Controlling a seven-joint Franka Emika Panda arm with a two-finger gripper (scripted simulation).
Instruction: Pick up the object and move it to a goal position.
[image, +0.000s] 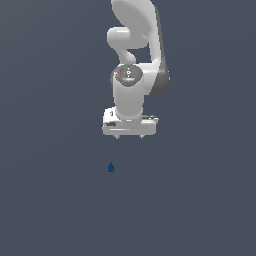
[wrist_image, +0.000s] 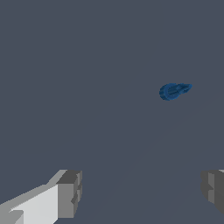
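Note:
The object (image: 111, 167) is a tiny dark blue rounded lump lying on the flat grey floor, below and slightly to the exterior view's left of my gripper. It also shows in the wrist view (wrist_image: 174, 91), apart from both fingers. My white gripper (image: 129, 136) hangs above the floor, pointing down. Its two grey fingertips (wrist_image: 70, 193) stand wide apart with nothing between them, so it is open and empty.
The white arm (image: 135, 60) rises behind the gripper toward the top of the exterior view. The floor (image: 200, 200) is a plain dark grey surface with no other objects in view.

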